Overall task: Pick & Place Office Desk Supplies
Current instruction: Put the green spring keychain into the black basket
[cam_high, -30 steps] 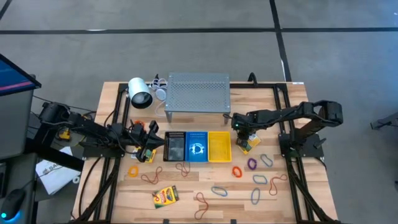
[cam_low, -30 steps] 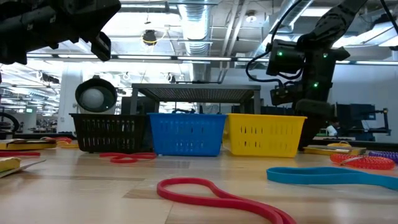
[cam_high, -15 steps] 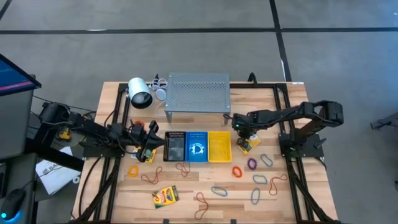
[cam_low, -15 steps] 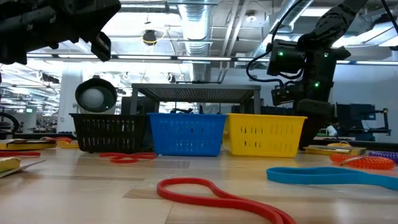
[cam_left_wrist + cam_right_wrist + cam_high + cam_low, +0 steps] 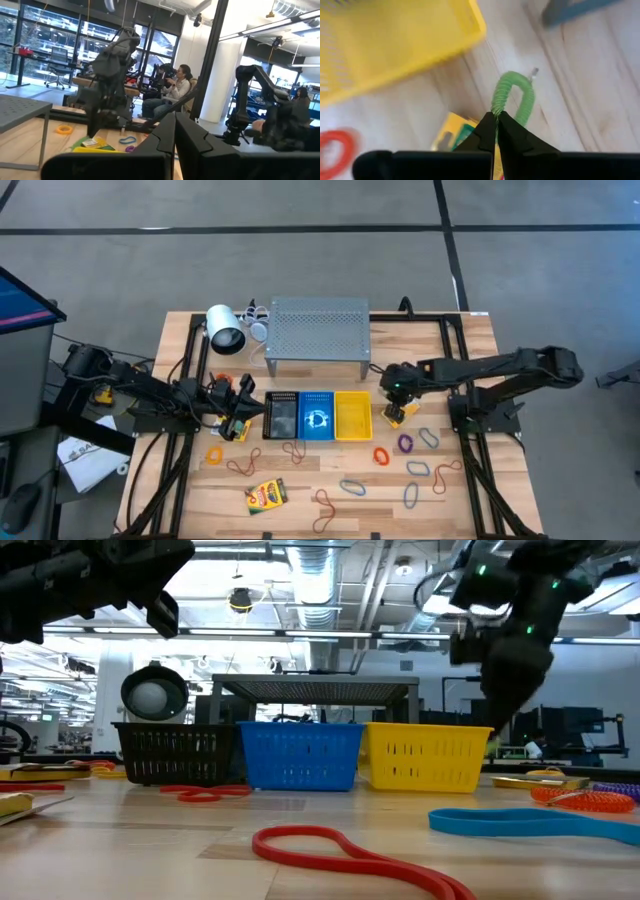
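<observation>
Since right gripper (image 5: pixel 495 117) pinches green loop (image 5: pixel 512 97) and rose off table, I carry next; left gripper (image 5: pixel 175 135) closed.

You're in an open robotics lab: exposed ceiling ducts (image 5: pixel 318 580) upper centre, tall windows (image 5: pixel 45 45) at left, another robot arm (image 5: pixel 255 100) right, a seated person (image 5: pixel 172 92) mid-frame.
</observation>
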